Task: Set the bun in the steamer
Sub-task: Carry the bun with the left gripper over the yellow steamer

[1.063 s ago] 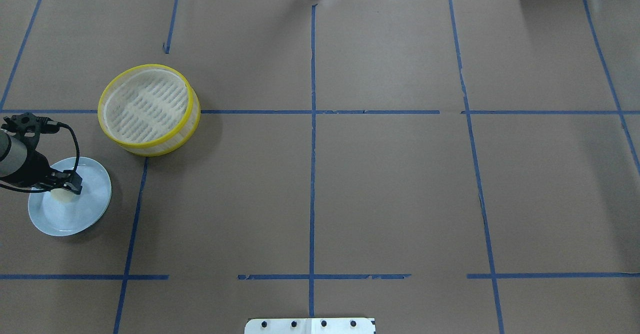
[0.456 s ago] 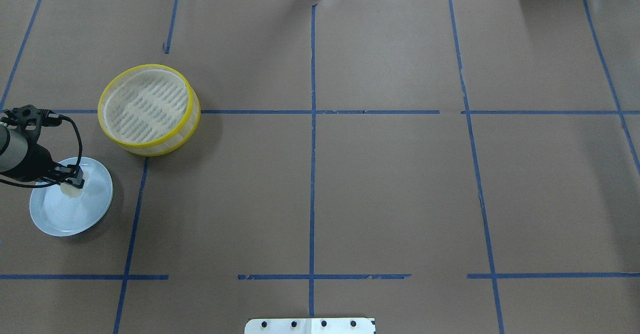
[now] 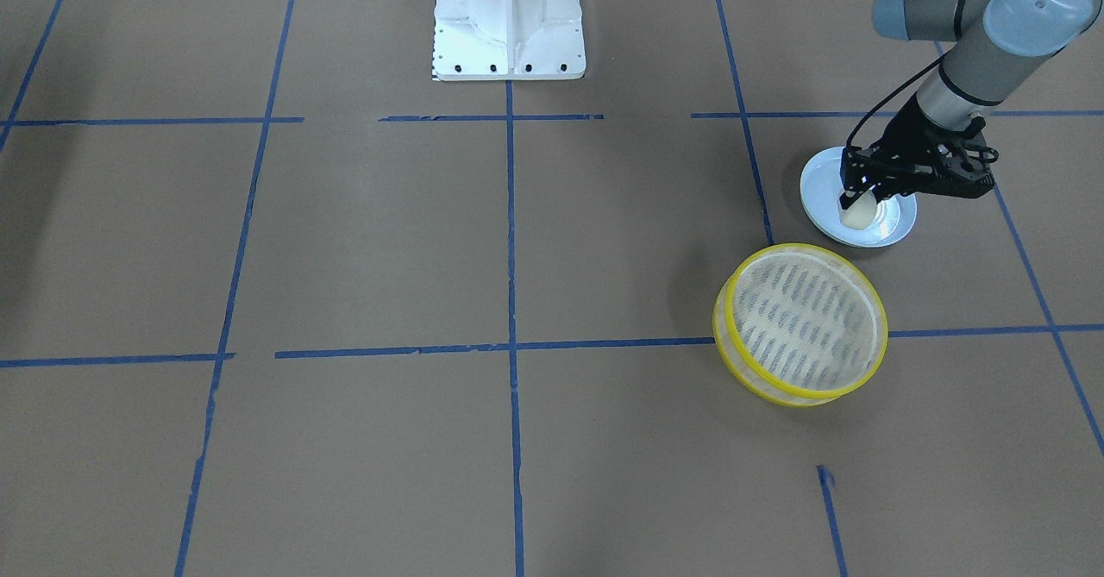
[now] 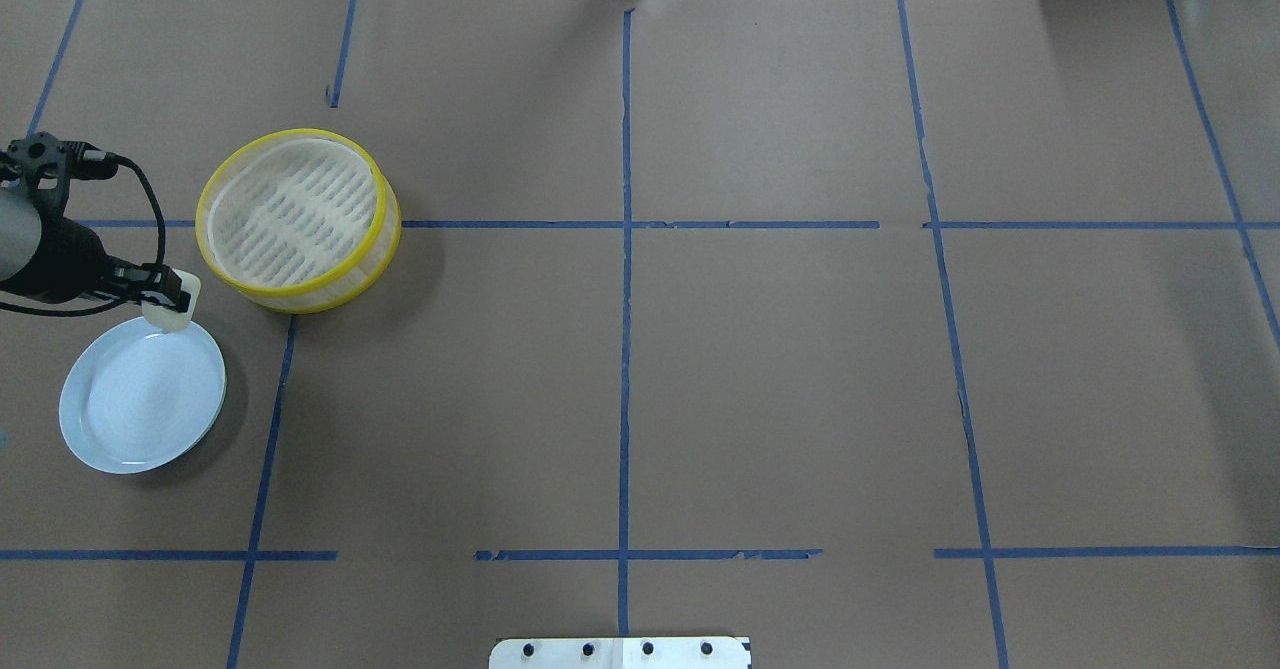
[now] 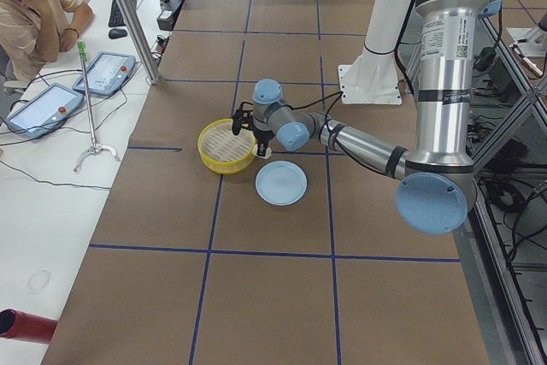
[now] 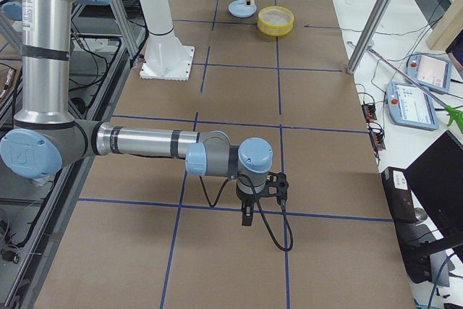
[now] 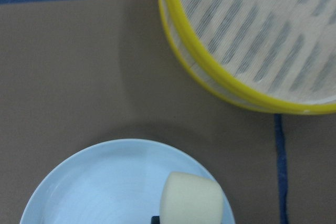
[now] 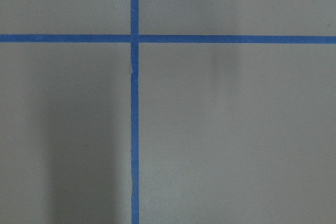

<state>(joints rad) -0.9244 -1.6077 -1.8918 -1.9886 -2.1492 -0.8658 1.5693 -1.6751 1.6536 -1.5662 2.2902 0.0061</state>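
Note:
My left gripper (image 4: pixel 172 296) is shut on the bun (image 4: pixel 177 311), a small cream-white lump. It holds the bun in the air over the far edge of the pale blue plate (image 4: pixel 140 399). The steamer (image 4: pixel 390 227), a round basket with yellow rims and nothing in it, stands just beyond and to the right. In the left wrist view the bun (image 7: pixel 191 199) hangs above the plate (image 7: pixel 105 187), with the steamer (image 7: pixel 262 24) ahead. In the front-facing view the bun (image 3: pixel 858 213) shows against the plate (image 3: pixel 818 187). My right gripper (image 6: pixel 247 215) points down over bare table far away; I cannot tell its state.
The table is covered in brown paper with blue tape lines (image 4: pixel 625 249). The robot's white base (image 3: pixel 509 25) stands at the middle of the near edge. A person and tablets (image 5: pixel 102 74) are on a side table beyond the steamer.
My left gripper has lifted the bun off the plate and carried it away from the robot, towards the steamer. The plate now lies bare.

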